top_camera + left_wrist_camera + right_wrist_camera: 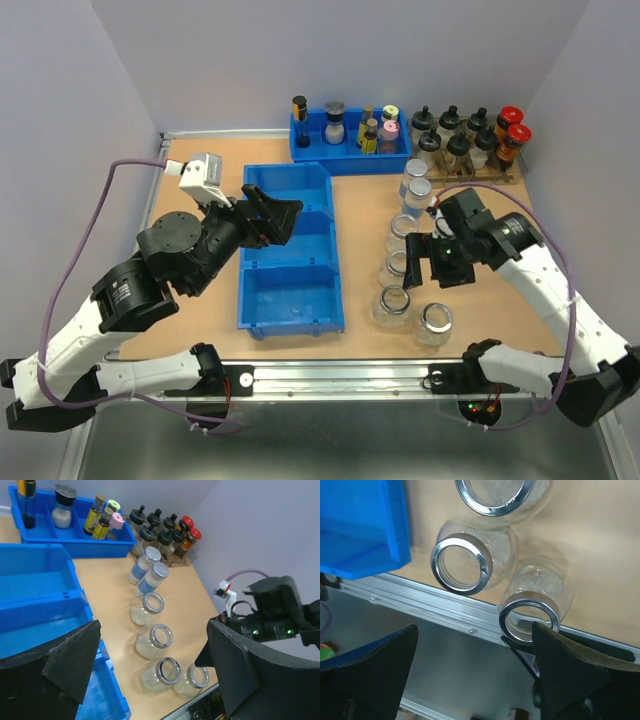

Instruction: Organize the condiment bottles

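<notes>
Six clear glass jars stand in a curved line right of the blue bin [290,262]. Two have pale lids [413,172] [418,192]. Three open ones with silvery rims follow [402,228] [394,268] [390,305], and one more [434,322] stands near the front edge. My left gripper [275,220] is open and empty above the bin; its wrist view [155,675] shows the whole jar row [155,640]. My right gripper [428,265] is open and empty, hovering over the front jars. In its wrist view [470,675] the front jar [535,605] lies by the right finger [575,675].
A blue tray [350,158] with small spice bottles stands at the back. A wooden rack of black- and red-capped bottles [470,140] stands at the back right. The metal front rail [435,605] runs just below the front jars. The bin's corner [360,525] is close on their left.
</notes>
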Tool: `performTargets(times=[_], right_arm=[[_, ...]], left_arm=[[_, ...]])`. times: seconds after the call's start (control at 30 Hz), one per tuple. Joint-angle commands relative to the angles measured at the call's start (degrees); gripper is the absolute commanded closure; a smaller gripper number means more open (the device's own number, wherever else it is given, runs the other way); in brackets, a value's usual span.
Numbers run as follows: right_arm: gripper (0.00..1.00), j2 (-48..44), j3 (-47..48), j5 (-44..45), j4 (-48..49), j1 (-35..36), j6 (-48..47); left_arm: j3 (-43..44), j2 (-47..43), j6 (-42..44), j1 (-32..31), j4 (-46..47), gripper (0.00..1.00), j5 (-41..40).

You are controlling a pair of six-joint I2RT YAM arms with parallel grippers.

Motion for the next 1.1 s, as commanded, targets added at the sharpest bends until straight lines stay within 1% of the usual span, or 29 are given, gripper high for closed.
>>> performTargets(times=[0.0,0.03,0.13,0.23,0.33,0.4,0.53,0.67,0.8,1.03,1.07], right_arm=[[0.0,3.07,1.09,6.61,-1.25,6.41,-2.31],[0.0,3.52,0.73,7.5,-1.43,9.04,-2.23],[0.0,5.02,0.9,10.05,-0.73,13.09,-1.96],[0.0,6.94,1.08,9.96,0.59,15.38,-2.31],[0.0,9.23,0.21,13.81,1.91,18.19,-1.26],[0.0,10.11,-0.32,14.54,3.31,19.52,-0.82],[0.0,12.05,-1.2,17.08,5.42,21.45,0.67],[0.0,14.51,-1.91,17.35,9.11,22.25,0.76],[0.0,16.53,-2.78,21.38,9.91,22.34,1.82],[0.0,17.5,-7.17,19.38,13.51,22.34,2.61],[0.02,17.41,-7.44,18.85,13.86,22.34,2.7]], left_arm=[[1.02,-0.8,-2.45,-0.03,-1.23,0.01,-4.09],[0.58,-1.23,-2.72,-0.03,-1.31,0.01,-4.09],[-0.56,-3.51,-4.47,0.06,-1.93,0.01,-4.18],[-2.14,-5.1,-5.62,-0.03,-1.93,0.01,-4.53],[-2.5,-5.98,-5.97,0.06,-2.28,0.01,-4.71],[-2.5,-5.98,-6.15,-0.03,-2.72,0.01,-4.8],[-2.67,-5.99,-6.41,-0.03,-2.98,0.01,-4.79],[-3.2,-6.6,-6.5,0.06,-2.81,0.01,-4.8],[-2.76,-6.95,-6.5,0.06,-3.42,0.01,-4.88],[-3.29,-8.09,-6.76,0.06,-3.78,0.01,-4.8],[-3.29,-8.18,-6.76,0.06,-3.86,0.01,-4.8]])
